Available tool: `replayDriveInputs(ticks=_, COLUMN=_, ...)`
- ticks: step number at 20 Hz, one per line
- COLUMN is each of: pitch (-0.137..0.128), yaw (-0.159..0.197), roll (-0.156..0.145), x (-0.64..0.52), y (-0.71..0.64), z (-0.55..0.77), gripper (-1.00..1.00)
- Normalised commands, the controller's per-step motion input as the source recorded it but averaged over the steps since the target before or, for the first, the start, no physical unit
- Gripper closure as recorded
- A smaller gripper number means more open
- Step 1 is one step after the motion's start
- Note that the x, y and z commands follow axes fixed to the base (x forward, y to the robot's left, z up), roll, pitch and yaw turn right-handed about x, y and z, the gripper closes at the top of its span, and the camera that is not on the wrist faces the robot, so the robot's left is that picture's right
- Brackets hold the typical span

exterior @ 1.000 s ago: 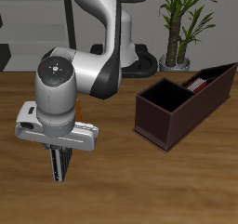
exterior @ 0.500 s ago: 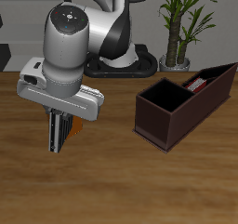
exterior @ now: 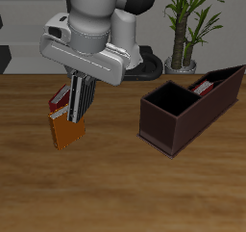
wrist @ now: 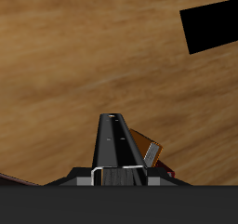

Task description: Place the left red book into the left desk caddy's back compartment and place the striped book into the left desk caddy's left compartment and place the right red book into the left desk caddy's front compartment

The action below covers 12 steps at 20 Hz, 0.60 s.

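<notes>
Tool (exterior: 77, 93): my fingers clamp the striped book (exterior: 81, 99), lifted above the counter (exterior: 115, 188).
Orange book (exterior: 65, 130): just below.
Left desk caddy (exterior: 188, 111): well apart, large compartment empty.

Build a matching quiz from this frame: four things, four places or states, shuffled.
1. striped book
2. orange book
3. left desk caddy
4. plant

A. dark maroon box with a red book in its far end
B. gripped in the hand
C. behind the caddy
D. below the hand, beside the right red book

Pairs: 1-B, 2-D, 3-A, 4-C
</notes>
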Motion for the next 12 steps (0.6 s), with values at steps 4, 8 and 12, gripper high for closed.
replayDriveInputs(ticks=4, pitch=-0.006, yaw=-0.052, roll=-0.012, x=-0.25, y=0.44, z=0.32, gripper=1.0)
replayDriveInputs(ticks=8, pitch=-0.041, yaw=-0.053, roll=0.038, x=-0.4, y=0.65, z=0.36, gripper=1.0)
replayDriveInputs(ticks=12, pitch=-0.042, yaw=0.013, roll=0.028, x=-0.39, y=0.57, z=0.19, gripper=1.0)
